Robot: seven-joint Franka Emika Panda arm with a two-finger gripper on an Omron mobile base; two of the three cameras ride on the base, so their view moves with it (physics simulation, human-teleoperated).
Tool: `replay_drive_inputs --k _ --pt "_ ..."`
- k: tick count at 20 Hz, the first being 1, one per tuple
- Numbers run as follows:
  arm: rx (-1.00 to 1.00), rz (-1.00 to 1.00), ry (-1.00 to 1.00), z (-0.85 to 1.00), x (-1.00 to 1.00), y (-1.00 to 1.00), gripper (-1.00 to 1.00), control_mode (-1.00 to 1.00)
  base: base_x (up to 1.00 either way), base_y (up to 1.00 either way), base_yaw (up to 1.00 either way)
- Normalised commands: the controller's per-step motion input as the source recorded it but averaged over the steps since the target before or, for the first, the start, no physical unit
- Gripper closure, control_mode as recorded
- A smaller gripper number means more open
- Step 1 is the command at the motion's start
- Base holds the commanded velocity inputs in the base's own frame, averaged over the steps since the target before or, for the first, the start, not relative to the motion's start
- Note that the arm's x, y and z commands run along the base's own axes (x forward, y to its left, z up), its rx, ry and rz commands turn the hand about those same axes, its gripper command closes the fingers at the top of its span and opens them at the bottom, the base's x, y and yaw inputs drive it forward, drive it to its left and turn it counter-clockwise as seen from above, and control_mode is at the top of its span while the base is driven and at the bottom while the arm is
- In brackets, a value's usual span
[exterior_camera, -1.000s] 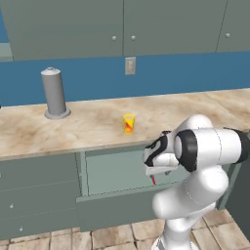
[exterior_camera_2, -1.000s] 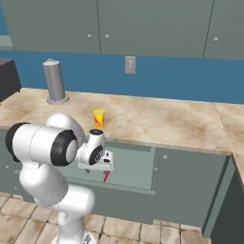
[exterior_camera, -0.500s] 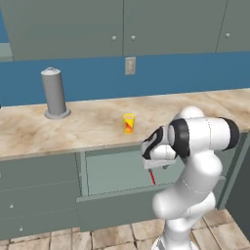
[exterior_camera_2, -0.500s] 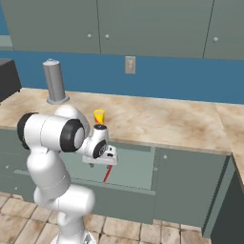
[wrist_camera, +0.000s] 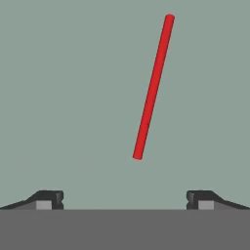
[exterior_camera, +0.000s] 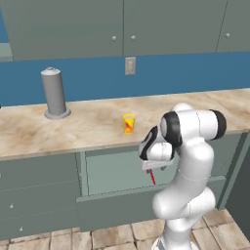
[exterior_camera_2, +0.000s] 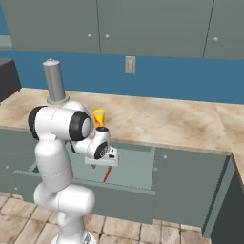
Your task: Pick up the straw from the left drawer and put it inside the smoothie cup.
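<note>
The red straw [wrist_camera: 154, 87] lies flat on the floor of the open left drawer [exterior_camera: 112, 173], slanting across the hand view beyond my fingertips. My gripper [wrist_camera: 124, 199] hangs over the drawer, open, with nothing between its fingers [wrist_camera: 48, 199]. From the base cameras the straw [exterior_camera_2: 107, 175] pokes out just below the hand [exterior_camera_2: 101, 159], and again as the straw [exterior_camera: 153, 177] under the gripper [exterior_camera: 154, 166]. The yellow smoothie cup [exterior_camera: 128, 123] stands upright on the counter behind the drawer, cup [exterior_camera_2: 98, 116] partly behind my arm.
A tall grey cylinder [exterior_camera: 54, 93] on a round base stands on the marble counter [exterior_camera: 88, 127] to the left. Narrower drawer fronts with knobs [exterior_camera: 34, 195] sit left of the open drawer. A dark appliance [exterior_camera_2: 7, 78] is at the far left.
The arm has straightened up and carried the hand a little higher and further over the drawer. The straw and cup have not moved.
</note>
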Motion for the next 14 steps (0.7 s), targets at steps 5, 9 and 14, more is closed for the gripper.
replay_drive_inputs --k 5,9,14 --pt "0.0 0.0 0.0 -0.4 0.27 0.0 -1.0 -1.0 0.0 0.0 0.0" --pt "0.0 0.0 0.0 -0.36 0.27 0.0 -1.0 -1.0 0.0 0.0 0.0" --pt "0.0 0.0 0.0 -0.32 0.25 -0.07 -1.0 -1.0 0.0 0.0 0.0"
